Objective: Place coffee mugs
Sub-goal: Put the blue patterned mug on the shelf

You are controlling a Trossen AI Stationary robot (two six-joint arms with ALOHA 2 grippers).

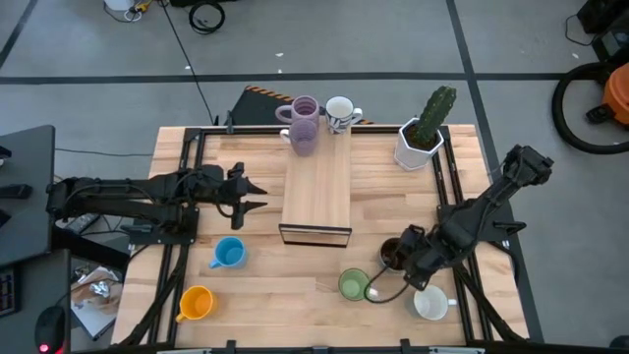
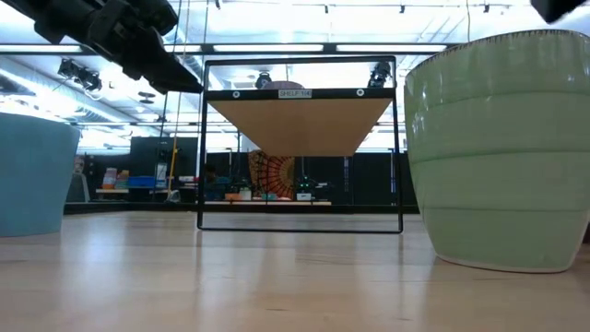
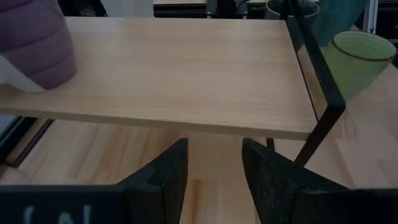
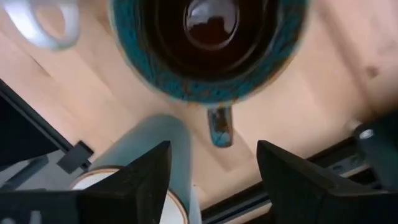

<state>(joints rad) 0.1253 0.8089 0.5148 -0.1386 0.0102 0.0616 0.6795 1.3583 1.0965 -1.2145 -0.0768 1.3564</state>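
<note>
I hold the right end effector (image 4: 211,165) spread directly above the dark brown mug (image 4: 208,46), its handle toward the fingers, ready to descend. The left end effector (image 3: 214,168), spread and empty, waits facing the shelf (image 1: 316,192), lilac mug (image 3: 34,43) beyond.

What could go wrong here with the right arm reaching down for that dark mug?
1. The right tool hangs open over the dark mug, whose handle lies between its fingers; closing off-centre might pinch only the handle and tip it.
2. The green mug and white mug stand close by, so the arm may bump them.
</note>
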